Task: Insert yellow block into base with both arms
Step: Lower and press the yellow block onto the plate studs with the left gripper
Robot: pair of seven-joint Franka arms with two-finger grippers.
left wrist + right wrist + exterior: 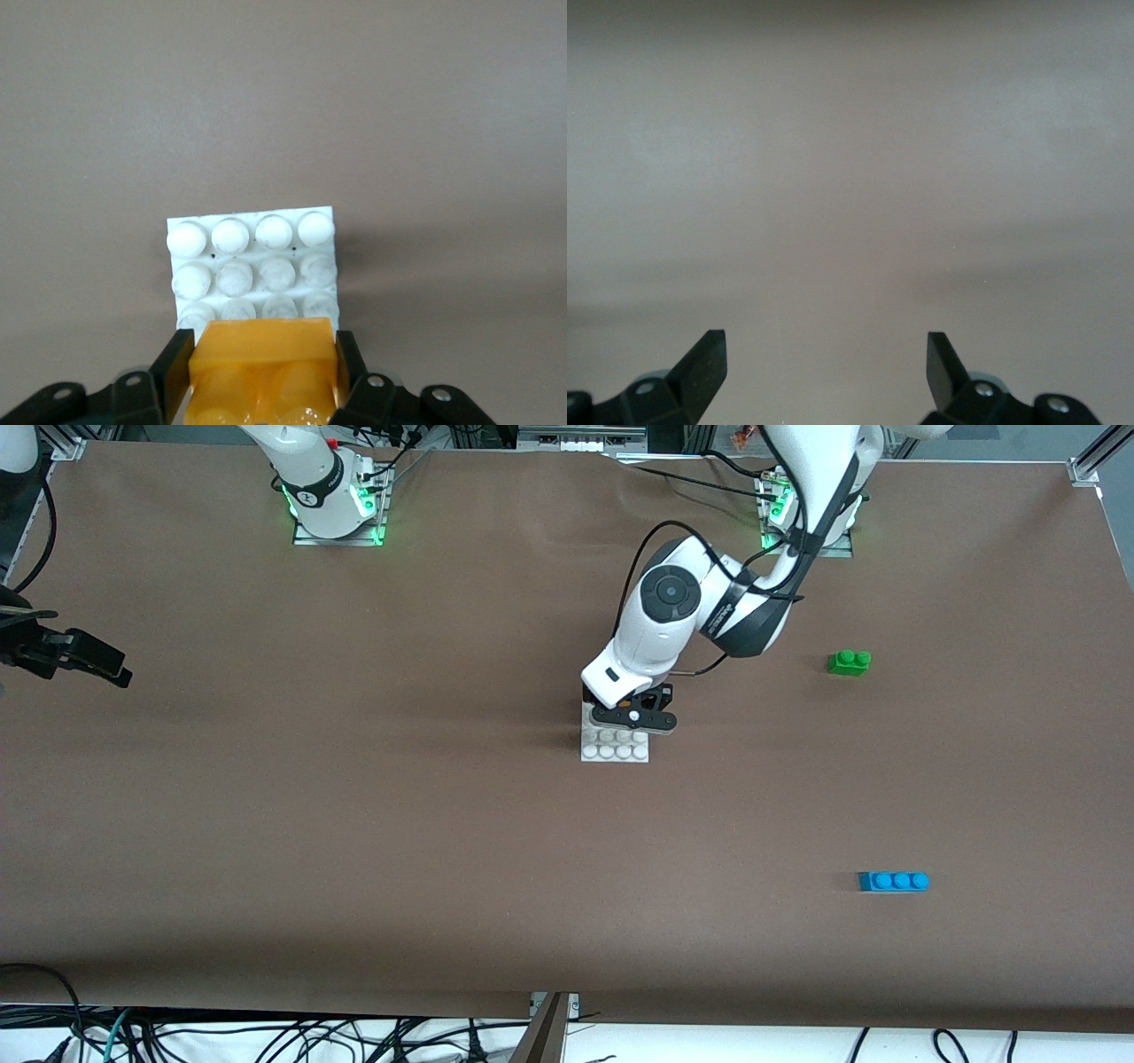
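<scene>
The yellow block (264, 365) is pinched between the fingers of the left gripper (631, 720), directly over the edge row of the white studded base (252, 266). Bare brown table (354, 824) is seen around the base. The right gripper (826, 367) is held spread over bare table, waiting at the right arm's end

Your left gripper (634, 722) covers the base's (615, 749) bases-side edge; its front rows stay reachable. Green brick (850, 662) and blue brick (893, 881) sit well apart.
</scene>
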